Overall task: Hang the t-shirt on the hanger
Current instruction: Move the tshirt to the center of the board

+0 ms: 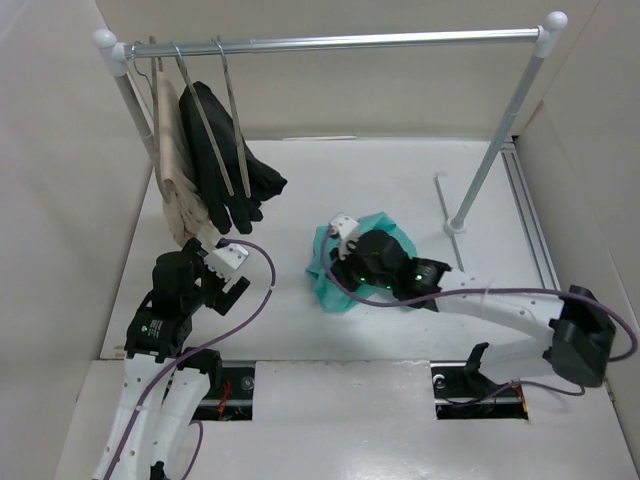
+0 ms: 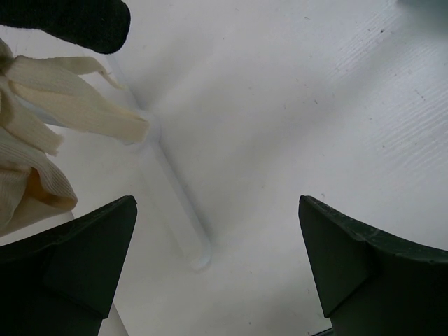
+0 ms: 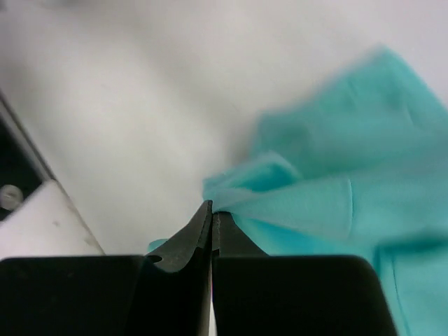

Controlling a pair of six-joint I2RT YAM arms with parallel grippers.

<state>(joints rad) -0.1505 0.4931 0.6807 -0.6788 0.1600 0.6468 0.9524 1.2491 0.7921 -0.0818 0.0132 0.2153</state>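
On the white table (image 1: pixel 300 180), right gripper (image 3: pixel 211 212) pinching crumpled teal t-shirt (image 3: pixel 329 203) edge, left gripper (image 2: pixel 217 210) spread wide near beige garment (image 2: pixel 42 119).

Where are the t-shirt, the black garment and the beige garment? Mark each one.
t-shirt (image 3: pixel 336 203), right wrist view, its crumpled fold.
black garment (image 1: pixel 262 180), top external view, its lower right part.
beige garment (image 1: pixel 172 170), top external view, its hanging middle.
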